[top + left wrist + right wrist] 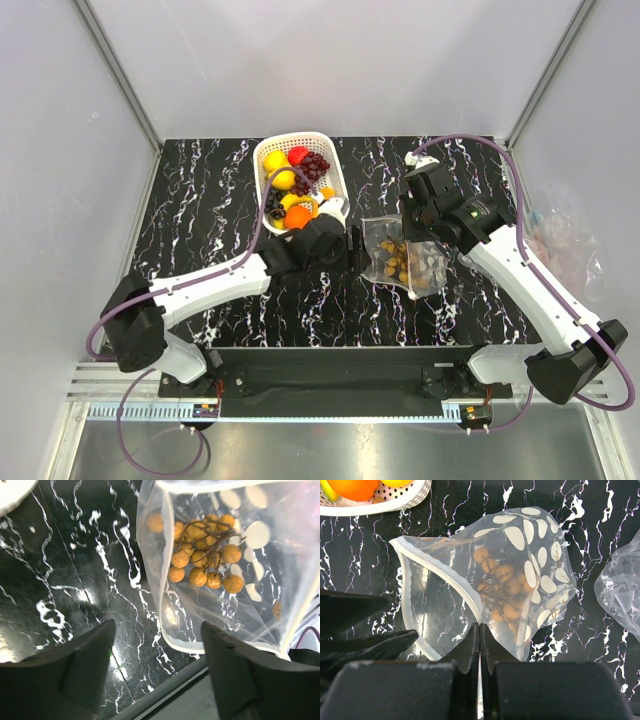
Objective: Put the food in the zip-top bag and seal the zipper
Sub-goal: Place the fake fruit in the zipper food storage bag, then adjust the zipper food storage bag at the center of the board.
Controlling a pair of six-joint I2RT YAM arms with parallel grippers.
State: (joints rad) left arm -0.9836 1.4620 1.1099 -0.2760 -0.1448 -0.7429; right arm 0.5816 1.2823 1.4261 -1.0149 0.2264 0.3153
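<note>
Clear zip-top bag [445, 605] pinched by right end effector [480, 635]; left end effector [156, 632] spread, empty.

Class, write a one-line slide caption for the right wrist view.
Right hand pinches the zip-top bag at its open rim; tan grapes inside, white basket beyond.
</note>
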